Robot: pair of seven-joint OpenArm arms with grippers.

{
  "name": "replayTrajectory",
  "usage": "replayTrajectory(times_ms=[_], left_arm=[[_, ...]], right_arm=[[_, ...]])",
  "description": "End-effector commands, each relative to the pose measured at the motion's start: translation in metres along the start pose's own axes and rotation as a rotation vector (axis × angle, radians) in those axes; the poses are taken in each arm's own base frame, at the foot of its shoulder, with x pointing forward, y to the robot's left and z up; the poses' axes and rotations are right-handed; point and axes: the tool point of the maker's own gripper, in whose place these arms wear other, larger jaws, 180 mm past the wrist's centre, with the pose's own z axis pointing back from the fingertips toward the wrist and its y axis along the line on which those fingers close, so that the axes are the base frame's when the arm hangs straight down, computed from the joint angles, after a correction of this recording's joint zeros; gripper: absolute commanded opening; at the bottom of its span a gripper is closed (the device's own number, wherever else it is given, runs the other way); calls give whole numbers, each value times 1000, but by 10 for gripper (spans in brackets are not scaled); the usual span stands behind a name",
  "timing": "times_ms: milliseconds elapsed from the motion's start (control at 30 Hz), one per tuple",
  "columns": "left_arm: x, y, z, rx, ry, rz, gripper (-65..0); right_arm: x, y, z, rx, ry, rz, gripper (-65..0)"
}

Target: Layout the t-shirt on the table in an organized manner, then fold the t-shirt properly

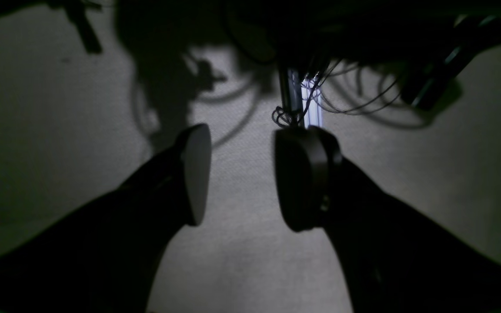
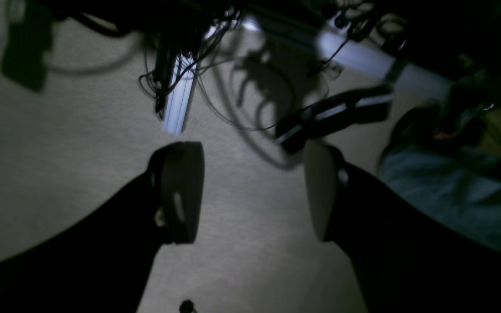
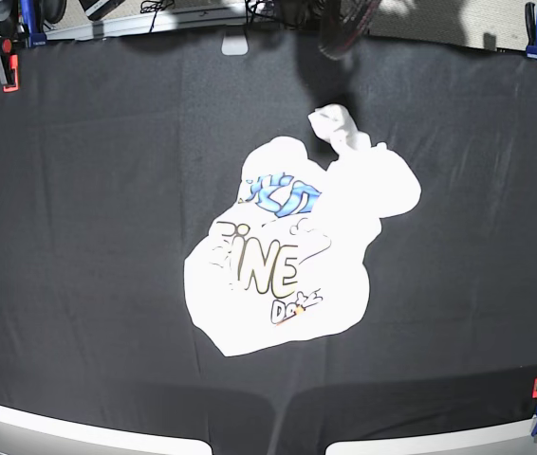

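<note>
Overhead, we see the t-shirt (image 3: 292, 251) lying crumpled near the centre of the worktop (image 3: 88, 237), its printed front facing up. Blue lettering sits at the upper middle of the cloth, with yellow-outlined letters below it and a small dark scrawl near the lower edge. A bunched knot of white fabric pokes out at the top of the heap, and the outline is rounded and uneven, with no sleeve laid flat that we can pick out. The black cloth of the worktop surrounds the shirt on every side. Red and blue clamps (image 3: 5, 59) grip that cloth at the upper left, the upper right and the lower right corner of the frame. A dark blurred shape hangs at the top centre, just above the knot; we cannot tell what it is.

From the left wrist view, we find the left fingers (image 1: 242, 176) spread apart with nothing between them, over a pale grey surface crossed by shadows and cables (image 1: 355, 95). From the right wrist view, the right fingers (image 2: 252, 191) are likewise released and empty, with a bright metal rail (image 2: 180, 102) above them in the upper middle of the frame.
</note>
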Motion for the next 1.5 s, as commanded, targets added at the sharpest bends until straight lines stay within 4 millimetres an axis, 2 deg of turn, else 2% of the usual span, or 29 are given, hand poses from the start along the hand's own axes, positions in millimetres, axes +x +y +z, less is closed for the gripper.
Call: replayTrajectory(times_ms=[0,167,400,600,833,1100,1300,1467], left_arm=[[2,-4,7,-8,-1,-7,-390],[34,-13,22,-22,-6,-45,-390],[77,-26,51,-28,-25,-107,-390],[107,-29,63,-23,-80,-136,-390],[146,-24,59,-6,-187,-152,-390],[218,-18,62,23,-396,-178,-390],[277,-18,81,30,-629,-198,-390],[320,-14,94,55,-733,-218,-390]], right_arm=[[6,1,7,6,-15,3,-292],[44,0,24,-4,-67,20,-292],[94,-16,53,-82,-174,82,-292],[125,-46,73,-166,-267,61,-292],[149,-79,91,-263,-354,45,-292],[211,-102,106,-323,-538,43,-292],[258,-120,125,-389,-685,40,-292],[298,-128,144,-419,-808,-4,-292]])
